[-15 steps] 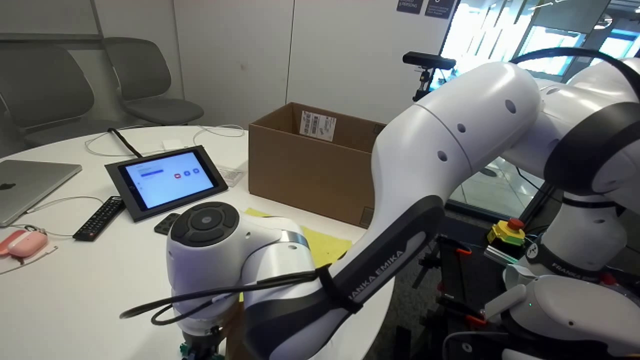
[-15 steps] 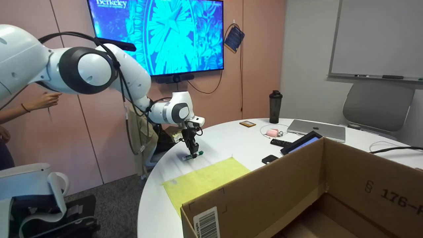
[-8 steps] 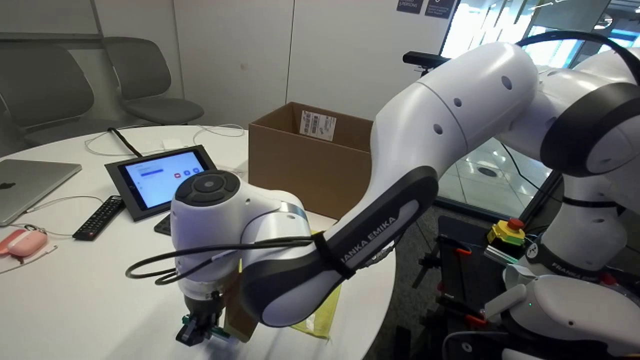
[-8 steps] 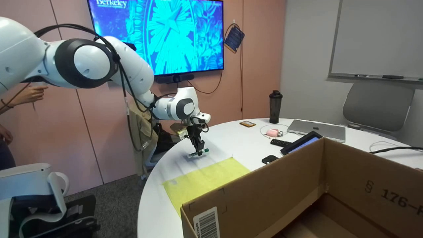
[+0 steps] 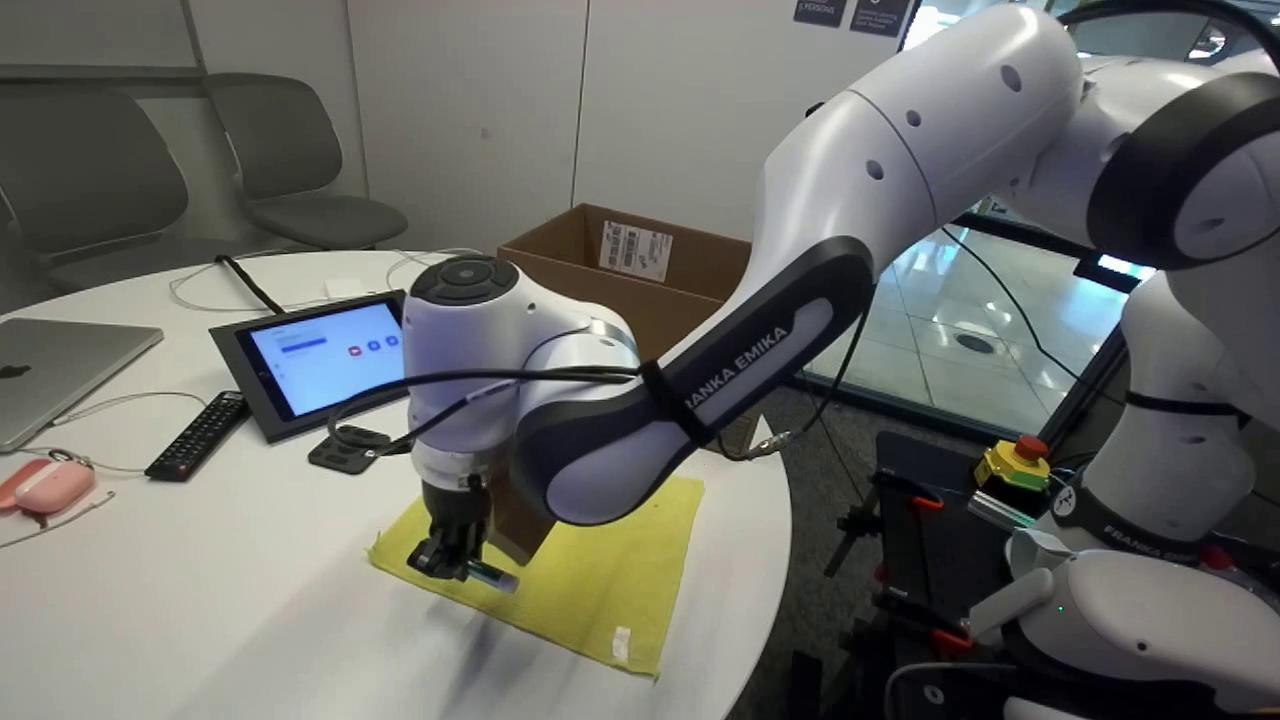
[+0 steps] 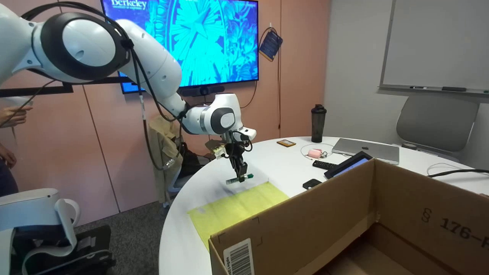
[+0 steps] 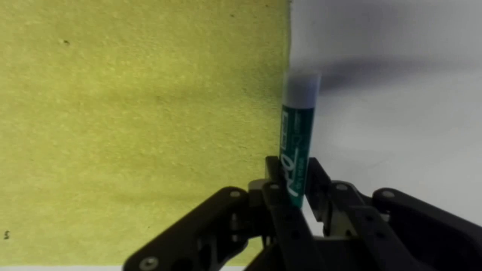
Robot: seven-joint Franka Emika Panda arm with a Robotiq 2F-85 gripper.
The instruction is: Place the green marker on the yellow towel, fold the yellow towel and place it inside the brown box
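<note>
mind gripper [image 7: 293, 174], clamped on green marker [image 7: 296, 141], aloft near edge of yellow towel [image 5: 620, 565]. if released too early, could roll across counter [image 5: 250, 535].

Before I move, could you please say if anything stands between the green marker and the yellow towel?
Nothing visible does: the gripper holds the green dry-erase marker raised near one edge of the yellow towel; the brown cardboard box stands on the opposite side.
</note>
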